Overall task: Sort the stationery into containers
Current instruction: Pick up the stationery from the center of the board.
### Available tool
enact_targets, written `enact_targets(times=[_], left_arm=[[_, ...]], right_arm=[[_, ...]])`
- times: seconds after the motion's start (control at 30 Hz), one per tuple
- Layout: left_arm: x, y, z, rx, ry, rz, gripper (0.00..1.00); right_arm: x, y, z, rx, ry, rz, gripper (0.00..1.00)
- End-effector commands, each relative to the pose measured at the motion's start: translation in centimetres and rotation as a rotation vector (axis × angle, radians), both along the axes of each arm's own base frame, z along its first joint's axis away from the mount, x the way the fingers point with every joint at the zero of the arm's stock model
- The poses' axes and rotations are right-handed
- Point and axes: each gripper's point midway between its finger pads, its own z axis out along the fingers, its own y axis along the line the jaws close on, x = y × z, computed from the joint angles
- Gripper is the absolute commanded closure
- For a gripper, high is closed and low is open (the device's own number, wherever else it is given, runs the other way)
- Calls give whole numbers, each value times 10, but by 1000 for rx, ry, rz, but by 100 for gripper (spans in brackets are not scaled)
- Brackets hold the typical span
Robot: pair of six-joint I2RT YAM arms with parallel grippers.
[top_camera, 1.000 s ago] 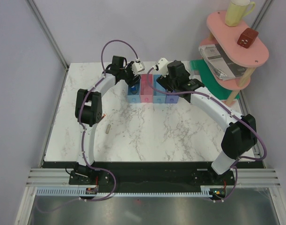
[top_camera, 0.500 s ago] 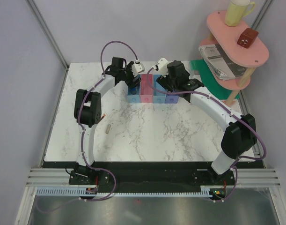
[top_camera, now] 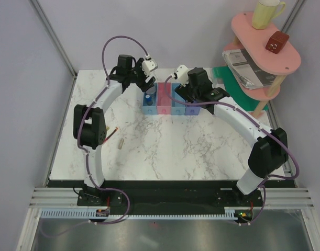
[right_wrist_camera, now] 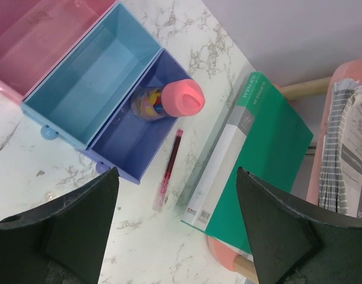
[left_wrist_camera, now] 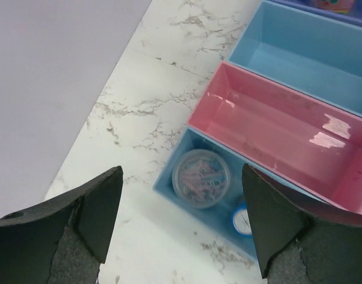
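The move most likely to come next turns on the dark red pen. It lies on the tabletop at the centre of the right wrist view, directly ahead of the right pincer, whose jaws stand wide and hold nothing. The pen's long axis runs almost top to bottom in that frame, leaning slightly right at its upper end. It is parallel to the long wall of the purple-blue bin and just beside it, with the green folder on its other side. The jaws stand to the left and right of the pen and so would close across it. The slot is narrow, so I judge a straight descent is needed. The right arm is clearly the nearer one. The pink-capped tube already stands in the purple-blue bin. The left pincer, also wide and empty, hangs over the blue bin, which holds a tub of paper clips and a small blue cylinder. The pink bin and the light blue bin are bare. A thin red pen and a grey-brown stick lie loose on the left of the overhead view, near the left arm. The tabletop is white marble-patterned and the walls are pale. A pink shelf at the upper right carries a yellow mug.
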Motion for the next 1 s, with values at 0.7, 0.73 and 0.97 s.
enact_targets(times=[0.7, 0.73, 0.97], left_arm=[[-198, 188, -71, 138, 331, 225, 14], [-198, 191, -73, 137, 337, 230, 14], [-193, 209, -92, 157, 347, 280, 16]], right_arm=[[-42, -56, 20, 114, 80, 8, 12], [-42, -63, 14, 114, 92, -4, 13], [-38, -97, -16, 128, 131, -71, 14]])
